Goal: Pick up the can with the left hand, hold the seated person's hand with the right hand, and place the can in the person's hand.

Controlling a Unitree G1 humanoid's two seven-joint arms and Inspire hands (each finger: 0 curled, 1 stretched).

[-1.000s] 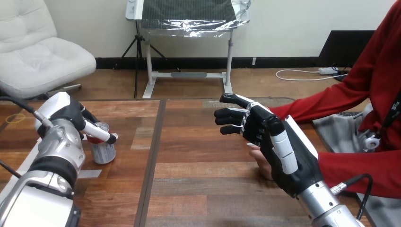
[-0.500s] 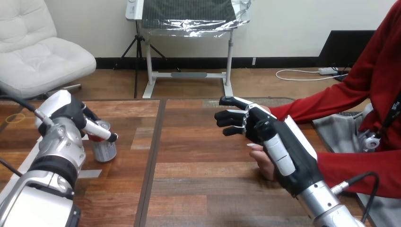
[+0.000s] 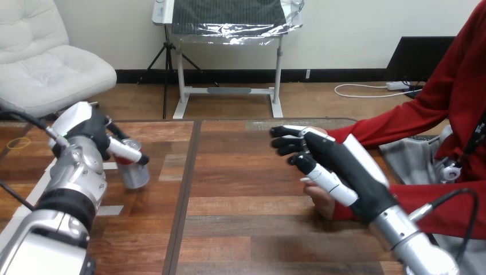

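The can [image 3: 135, 175] is found near the left edge of the bench [image 3: 240, 229], toward its far left corner. It is tilted, its red top leaning toward the left hand [image 3: 91, 132]. That hand is closed round the can: one finger is laid across the upper part, and the rest of the hand is set behind it. The tilt suggests that the can is being taken off the wood. Whether its base is clear of the bench cannot be told. The grip is judged to be high and rather one-sided, so a slip or a swing of the can is to be feared once it is carried.

The right hand [image 3: 344, 166] is held toward the bench's right edge, over the person's hand [image 3: 322, 200], which is largely hidden beneath it. Its fingers [image 3: 286, 144] are stretched out toward the bench's middle, and nothing is grasped by them. Neither finger nor thumb is seen curled round the person's hand, and whether the two touch cannot be told. This placing is judged to be a preparation: the person's hand is to be steadied so that the can may be set into it.

The pick-up is taken to be under way, while the holding and the delivery are not yet done. The can and the person's hand are well apart, so a carry across the bench's middle is called for.
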